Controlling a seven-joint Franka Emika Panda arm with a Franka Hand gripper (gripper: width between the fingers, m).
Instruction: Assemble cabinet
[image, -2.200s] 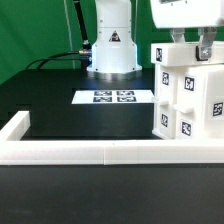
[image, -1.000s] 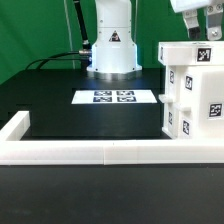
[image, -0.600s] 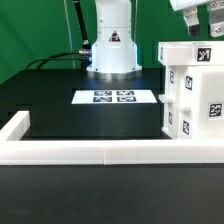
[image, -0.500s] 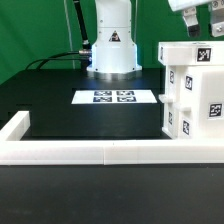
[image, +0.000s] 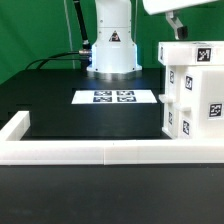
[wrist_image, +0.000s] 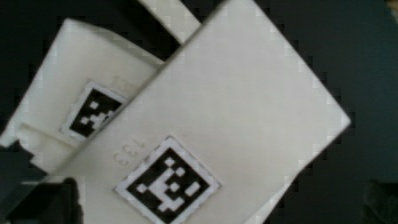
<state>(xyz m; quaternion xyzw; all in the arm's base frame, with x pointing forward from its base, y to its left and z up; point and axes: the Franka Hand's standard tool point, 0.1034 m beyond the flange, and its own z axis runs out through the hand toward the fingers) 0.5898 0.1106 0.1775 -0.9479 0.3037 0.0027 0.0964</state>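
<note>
— While the arm hangs at the upper right of the exterior view, what is the gripper (image: 178, 24) doing?

— It hovers just above the cabinet (image: 192, 90), apart from it. One dark finger (image: 176, 23) shows below the white wrist housing; the other is cut off by the frame edge, but the jaws stand fully open. Nothing seems to be held.

— And where does the cabinet stand?

— At the right edge of the exterior view, upright on the black table (image: 60, 105), just behind the low white rim wall (image: 100, 152). Probably it is set against that wall so it stays square while parts are pressed on.

— What does the wrist view give?

— A close look down at the cabinet's tagged white top (wrist_image: 231, 110), tilted in the picture, a little blurred but with the tag patterns clear.

— Anything else on the table?

— The marker board (image: 115, 97) lies flat in the middle, well apart, before the robot base (image: 112, 50).
</note>
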